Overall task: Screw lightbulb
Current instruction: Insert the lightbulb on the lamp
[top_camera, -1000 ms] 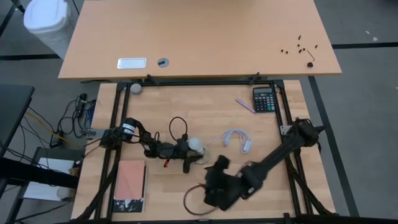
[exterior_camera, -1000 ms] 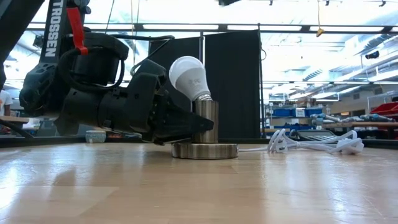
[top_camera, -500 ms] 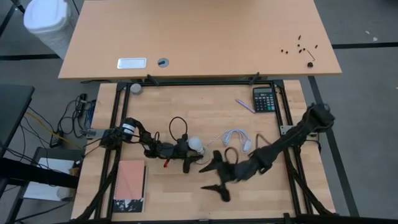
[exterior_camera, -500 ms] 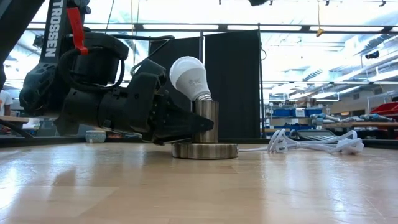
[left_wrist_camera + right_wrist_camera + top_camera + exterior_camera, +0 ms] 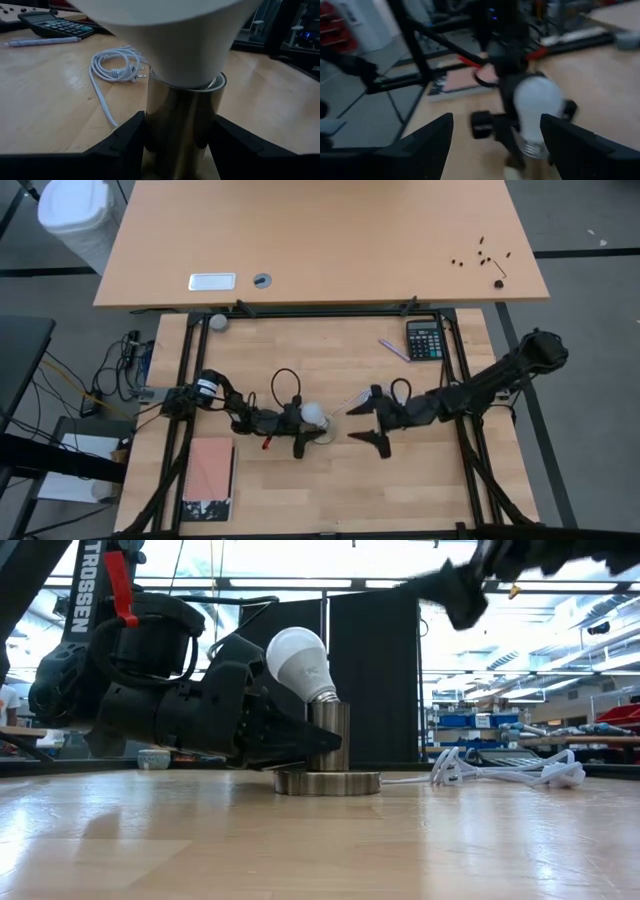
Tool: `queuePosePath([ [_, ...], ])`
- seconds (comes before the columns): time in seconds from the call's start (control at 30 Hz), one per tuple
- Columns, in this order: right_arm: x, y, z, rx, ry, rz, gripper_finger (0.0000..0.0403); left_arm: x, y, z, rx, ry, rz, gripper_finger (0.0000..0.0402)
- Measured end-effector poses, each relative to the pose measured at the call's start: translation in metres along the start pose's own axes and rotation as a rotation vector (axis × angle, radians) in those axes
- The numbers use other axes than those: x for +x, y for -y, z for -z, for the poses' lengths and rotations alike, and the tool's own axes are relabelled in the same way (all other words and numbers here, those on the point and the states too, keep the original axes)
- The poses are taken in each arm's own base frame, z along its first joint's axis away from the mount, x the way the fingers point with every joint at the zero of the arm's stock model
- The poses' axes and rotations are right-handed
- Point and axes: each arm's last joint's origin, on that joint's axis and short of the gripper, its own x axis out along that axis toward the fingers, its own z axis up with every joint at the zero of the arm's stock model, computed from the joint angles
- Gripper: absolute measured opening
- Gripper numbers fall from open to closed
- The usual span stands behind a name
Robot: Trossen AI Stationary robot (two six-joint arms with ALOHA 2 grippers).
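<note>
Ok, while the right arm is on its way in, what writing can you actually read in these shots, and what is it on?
"TROSSEN": white letters running up the left arm, in the low view.
Calculator: key markings too small to read in the high view, blurred in the left wrist view.
Book: cover print too small to read.
Lightbulb: no legible marking.

The globe of the lightbulb (image 5: 165,30) is cut off by the upper edge in the left wrist view. In the right wrist view the whole scene is blurred. In the low view, the right gripper (image 5: 455,590) is blurred and only partly seen.
</note>
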Motion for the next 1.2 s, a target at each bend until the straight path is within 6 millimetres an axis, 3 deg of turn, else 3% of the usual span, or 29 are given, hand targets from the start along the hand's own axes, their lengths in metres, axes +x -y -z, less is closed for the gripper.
queuePosePath([
  [0.23,0.017,0.031,0.011,0.065,-0.086,0.048,0.0309,0.000,0.000,0.000,0.003,-0.002,-0.003,0.0194],
  [0.47,0.043,0.049,0.007,0.116,-0.151,0.028,0.0335,0.000,0.000,0.001,0.005,-0.008,-0.005,0.0194],
  [0.7,0.074,0.057,-0.004,0.056,-0.275,0.029,0.0372,0.001,0.000,0.001,0.006,-0.014,-0.009,0.0194],
  [0.83,0.080,0.062,-0.009,0.053,-0.275,0.045,0.0388,0.001,0.000,0.001,0.002,-0.011,-0.008,0.0194],
  [1.2,0.099,0.068,0.004,0.095,-0.261,0.011,0.0398,0.001,0.000,0.001,0.000,-0.012,-0.002,0.0194],
])
